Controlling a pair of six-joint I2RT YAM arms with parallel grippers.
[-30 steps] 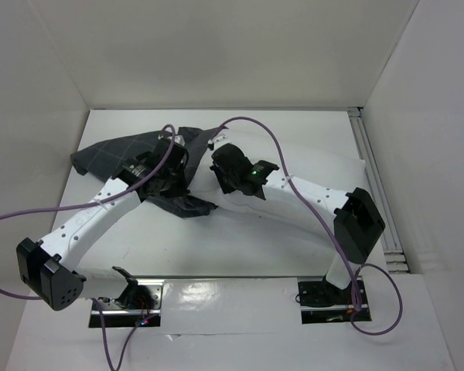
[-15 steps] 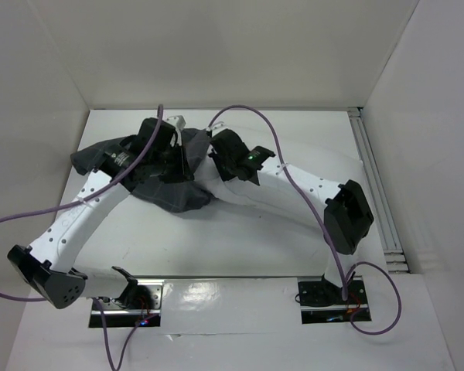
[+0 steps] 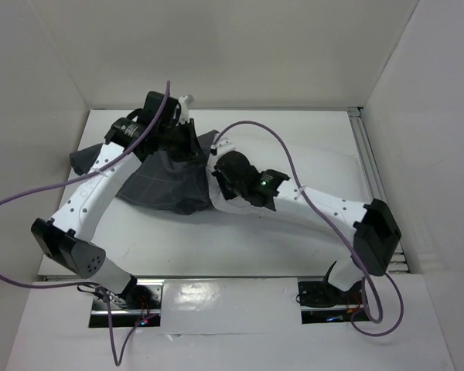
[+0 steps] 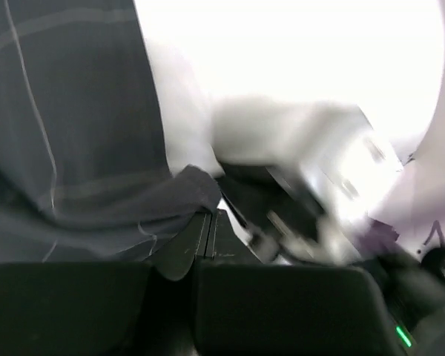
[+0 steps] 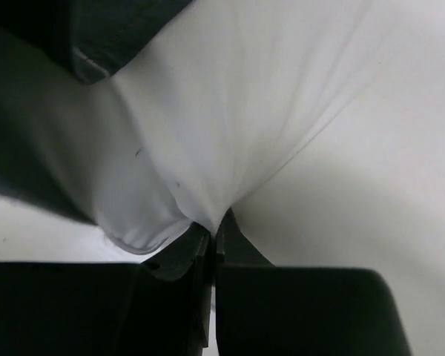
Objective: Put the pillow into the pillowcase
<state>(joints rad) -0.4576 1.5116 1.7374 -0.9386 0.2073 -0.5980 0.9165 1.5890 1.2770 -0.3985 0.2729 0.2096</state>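
Left gripper point(image 4: 210, 222): fully closed, pinching the hem of the dark grey, grid-patterned fabric pillowcase point(image 4: 74, 133), which drapes limp and wrinkled over the far-left tabletop point(image 3: 240, 247). Right gripper point(image 5: 213, 231): fully closed on a bunched fold of the plain white stuffed pillow point(image 5: 230, 111), mid-tabletop beside the pillowcase. Risk: either thin pinch may slip under tension, collapsing the opening.

From above we see a bright, even light on the white desk point(image 3: 255, 239) and walls point(image 3: 216, 54), with only soft, faint shadows, and a glossy strip point(image 3: 232, 290) at the near edge throwing back glare. In the left wrist view we find heavy blur and a blown-out white patch across the upper right, the dark pillowcase point(image 4: 67, 133) alone keeping some detail. The right wrist view is sharper, with gentle shading in the folds of the pillow point(image 5: 237, 111), while the black right end effector point(image 5: 215, 228) close to the lens is dim and soft.
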